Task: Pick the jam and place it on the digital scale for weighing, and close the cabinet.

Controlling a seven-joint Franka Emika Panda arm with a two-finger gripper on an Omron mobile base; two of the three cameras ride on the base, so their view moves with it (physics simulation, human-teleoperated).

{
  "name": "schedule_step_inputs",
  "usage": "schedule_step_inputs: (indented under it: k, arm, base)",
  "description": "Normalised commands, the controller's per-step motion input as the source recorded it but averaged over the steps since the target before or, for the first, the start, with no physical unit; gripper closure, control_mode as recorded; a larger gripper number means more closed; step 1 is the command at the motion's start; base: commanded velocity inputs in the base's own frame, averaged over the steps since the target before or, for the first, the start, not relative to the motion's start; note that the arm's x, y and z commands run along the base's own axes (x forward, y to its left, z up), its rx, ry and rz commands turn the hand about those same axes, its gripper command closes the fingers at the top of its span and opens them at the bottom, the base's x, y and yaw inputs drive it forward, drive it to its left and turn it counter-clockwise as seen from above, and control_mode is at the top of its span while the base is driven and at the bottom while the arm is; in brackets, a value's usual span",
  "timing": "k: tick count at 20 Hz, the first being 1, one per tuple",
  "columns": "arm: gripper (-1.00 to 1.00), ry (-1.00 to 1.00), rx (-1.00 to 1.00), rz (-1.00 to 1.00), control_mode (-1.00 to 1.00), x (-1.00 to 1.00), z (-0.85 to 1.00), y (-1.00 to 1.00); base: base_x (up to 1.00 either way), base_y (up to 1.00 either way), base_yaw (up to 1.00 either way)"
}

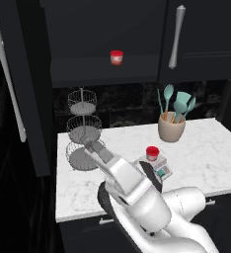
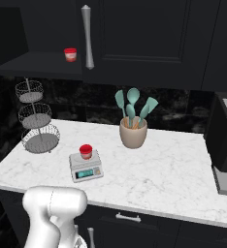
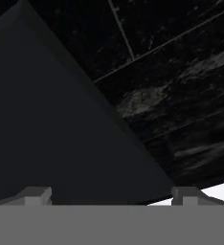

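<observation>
The jam (image 1: 152,152) (image 2: 86,151), a small red-lidded jar, stands on the platform of the light-grey digital scale (image 1: 161,168) (image 2: 86,169) on the marble counter. The black cabinet's left door (image 1: 26,94) hangs open with its long silver handle (image 1: 8,81) facing outward. A second alike jar (image 1: 116,57) (image 2: 70,54) rests on the open cabinet shelf. My gripper (image 3: 111,196) is open and empty, its fingertips (image 3: 37,195) wide apart. The hand (image 1: 91,146) sits left of the scale, by the wire stand, pointing at the dark door panel (image 3: 51,124).
A three-tier wire basket stand (image 1: 82,133) (image 2: 37,118) rises at the counter's back left. A beige crock of teal utensils (image 1: 172,126) (image 2: 133,131) stands at the back. The right cabinet door (image 1: 206,34) is closed. An appliance (image 2: 224,145) sits at the far right.
</observation>
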Motion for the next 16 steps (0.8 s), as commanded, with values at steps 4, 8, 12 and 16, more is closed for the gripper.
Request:
schedule_step_inputs:
  k: [4, 8, 12, 16]
  arm:
    - [-1.00, -0.04, -0.29, 0.00, -1.00, -1.00, -0.05, 0.19]
    - [-1.00, 0.10, -0.32, 0.00, -1.00, -0.95, 0.02, 0.14]
    - [-1.00, 0.34, -0.19, -0.05, -1.00, -0.88, 0.09, 0.15]
    - [-1.00, 0.59, -0.04, -0.09, -1.00, -0.72, 0.04, 0.01]
  base:
    - [0.00, 0.00, 0.00]
    - [0.00, 0.00, 0.00]
    - [0.00, 0.00, 0.00]
    - [0.00, 0.00, 0.00]
